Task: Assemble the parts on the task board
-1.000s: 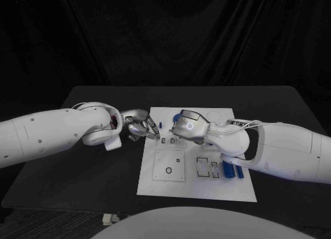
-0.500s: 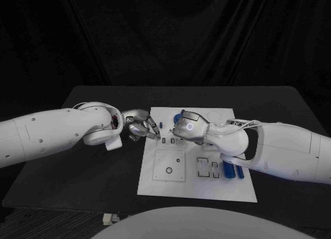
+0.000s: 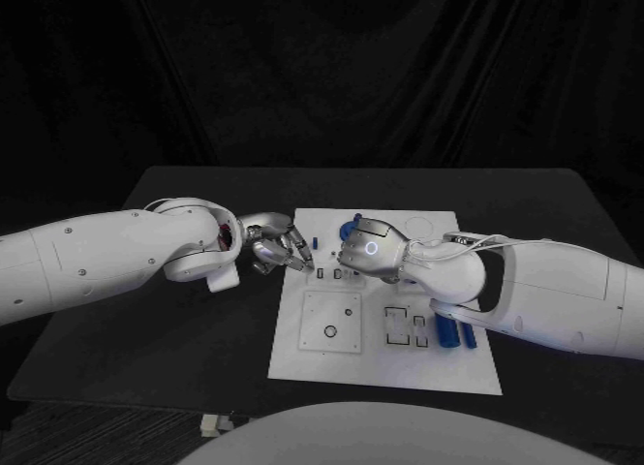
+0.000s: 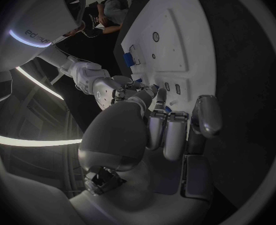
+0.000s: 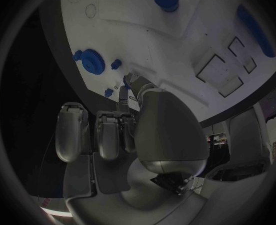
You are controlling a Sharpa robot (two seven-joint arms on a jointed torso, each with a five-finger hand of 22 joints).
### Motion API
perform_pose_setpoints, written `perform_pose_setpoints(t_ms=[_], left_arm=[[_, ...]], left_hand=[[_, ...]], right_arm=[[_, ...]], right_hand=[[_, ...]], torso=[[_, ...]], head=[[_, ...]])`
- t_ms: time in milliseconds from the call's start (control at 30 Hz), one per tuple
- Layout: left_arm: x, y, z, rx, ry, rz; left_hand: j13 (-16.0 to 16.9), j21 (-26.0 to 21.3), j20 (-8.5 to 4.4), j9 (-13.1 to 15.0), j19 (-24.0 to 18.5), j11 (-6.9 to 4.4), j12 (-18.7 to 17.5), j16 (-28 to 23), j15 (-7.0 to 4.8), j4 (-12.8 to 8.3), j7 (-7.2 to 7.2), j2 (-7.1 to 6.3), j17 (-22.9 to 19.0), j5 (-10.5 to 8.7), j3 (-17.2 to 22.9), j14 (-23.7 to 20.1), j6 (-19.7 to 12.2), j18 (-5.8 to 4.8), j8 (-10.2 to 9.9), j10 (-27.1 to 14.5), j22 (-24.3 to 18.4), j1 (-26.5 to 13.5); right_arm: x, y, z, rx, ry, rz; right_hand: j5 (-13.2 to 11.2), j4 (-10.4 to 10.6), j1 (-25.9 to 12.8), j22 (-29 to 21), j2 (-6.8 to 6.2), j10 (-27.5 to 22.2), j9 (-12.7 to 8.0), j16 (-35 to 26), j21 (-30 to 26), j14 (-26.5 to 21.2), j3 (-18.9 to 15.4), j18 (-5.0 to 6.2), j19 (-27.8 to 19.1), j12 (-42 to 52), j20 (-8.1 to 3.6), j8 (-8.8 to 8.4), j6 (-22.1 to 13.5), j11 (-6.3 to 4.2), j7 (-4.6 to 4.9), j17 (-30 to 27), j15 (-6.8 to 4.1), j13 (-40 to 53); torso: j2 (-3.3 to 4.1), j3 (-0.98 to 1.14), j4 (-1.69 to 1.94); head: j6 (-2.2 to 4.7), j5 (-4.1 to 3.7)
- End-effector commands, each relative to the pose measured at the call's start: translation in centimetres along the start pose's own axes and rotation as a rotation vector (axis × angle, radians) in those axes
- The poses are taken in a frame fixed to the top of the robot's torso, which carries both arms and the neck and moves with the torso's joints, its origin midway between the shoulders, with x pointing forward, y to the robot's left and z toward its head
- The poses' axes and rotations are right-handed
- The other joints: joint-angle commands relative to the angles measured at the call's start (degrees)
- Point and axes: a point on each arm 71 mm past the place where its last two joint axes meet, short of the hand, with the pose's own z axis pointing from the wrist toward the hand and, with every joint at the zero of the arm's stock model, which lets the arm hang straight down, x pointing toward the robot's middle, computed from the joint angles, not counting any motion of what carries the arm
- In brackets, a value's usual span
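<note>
Left hand (image 3: 273, 250): fingers curled in, empty, at task board's (image 3: 384, 358) left edge.
Right hand (image 3: 371, 248): fingers' state unclear, over board's far part.

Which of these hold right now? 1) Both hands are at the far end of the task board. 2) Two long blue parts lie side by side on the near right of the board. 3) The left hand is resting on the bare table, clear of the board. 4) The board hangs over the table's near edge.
1) True: left hand and right hand flank the far end of the task board.
2) True: the long blue parts lie parallel there.
3) False: its fingertips reach over the board's left edge.
4) False: the board lies wholly on the black table.
</note>
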Motion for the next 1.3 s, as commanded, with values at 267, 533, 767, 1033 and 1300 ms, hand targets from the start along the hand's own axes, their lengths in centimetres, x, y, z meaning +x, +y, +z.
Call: perform_pose_setpoints(t_ms=[267,533,767,1033,1300], left_arm=[[0.14,-0.08,0.04,0.011,0.009,-0.007],[0.14,-0.03,0.07,0.008,0.011,-0.007],[0.16,0.00,0.08,0.006,0.012,-0.008],[0.17,0.05,0.08,0.002,0.014,-0.008],[0.19,0.09,0.07,-0.003,0.016,-0.008]], left_hand=[[3.31,-0.16,0.09,-0.06,-0.21,-0.06,0.12,-0.21,0.08,0.53,-0.03,-0.24,9.72,-0.01,-0.13,2.26,-0.26,0.71,0.29,-0.55,0.53,0.59],[3.31,-0.16,0.09,-0.06,-0.21,-0.06,0.12,-0.21,0.08,0.53,-0.03,-0.24,9.72,-0.01,-0.13,2.26,-0.26,0.71,0.29,-0.55,0.53,0.59],[3.31,-0.16,0.09,-0.06,-0.21,-0.06,0.12,-0.21,0.08,0.53,-0.03,-0.24,9.72,-0.01,-0.13,2.26,-0.26,0.71,0.29,-0.55,0.53,0.59],[3.22,-0.19,0.09,-0.08,-0.20,-0.08,0.05,-0.25,0.06,0.68,-0.05,-0.29,9.64,-0.08,-0.22,2.21,-0.25,0.71,0.35,-0.59,0.54,0.56],[3.22,-0.19,0.09,-0.08,-0.20,-0.08,0.05,-0.25,0.06,0.68,-0.05,-0.29,9.64,-0.08,-0.22,2.21,-0.25,0.71,0.35,-0.59,0.54,0.56]], right_arm=[[0.21,0.32,-0.03,-0.025,0.022,-0.006],[0.21,0.32,-0.09,-0.024,0.020,-0.003],[0.16,0.35,-0.09,-0.023,0.016,-0.002],[0.14,0.32,-0.18,-0.019,0.013,-0.001],[0.02,0.34,-0.29,-0.015,0.004,0.001]], right_hand=[[-2.35,0.79,-0.85,12.20,-0.18,5.97,0.06,0.17,0.19,5.90,-0.18,-0.94,1.24,0.20,-0.42,-0.76,0.10,-0.51,-0.55,15.09,-0.33,15.10],[-4.67,1.40,-0.81,12.20,-0.36,5.97,0.12,0.17,0.19,5.90,-0.47,-0.95,1.23,0.20,-0.39,-1.44,0.15,-0.47,-0.79,15.09,-0.29,15.10],[-6.08,1.87,-0.65,12.21,-0.56,5.97,0.16,0.17,0.20,5.90,-0.72,-0.95,1.23,0.20,-0.37,-1.90,0.15,-0.44,-0.90,15.09,-0.27,15.10],[-9.27,3.34,-0.21,12.22,-1.07,5.97,0.14,0.17,0.25,5.90,-1.43,-0.96,1.26,0.20,-0.33,-3.08,-0.15,-0.39,-1.21,15.09,-0.23,15.10],[-11.64,5.31,0.24,12.24,-1.74,5.97,-0.49,0.17,0.28,5.90,-2.19,-0.97,1.29,0.20,-0.31,-5.57,-1.85,-0.36,-1.76,15.09,-0.21,15.10]], torso=[[0.00,-0.01,0.01],[0.00,-0.01,0.00],[0.00,-0.01,0.01],[0.00,-0.01,0.00],[0.00,0.00,0.00]], head=[[-0.01,0.11],[-0.01,0.20],[-0.01,0.20],[-0.01,0.22],[-0.01,0.30]])
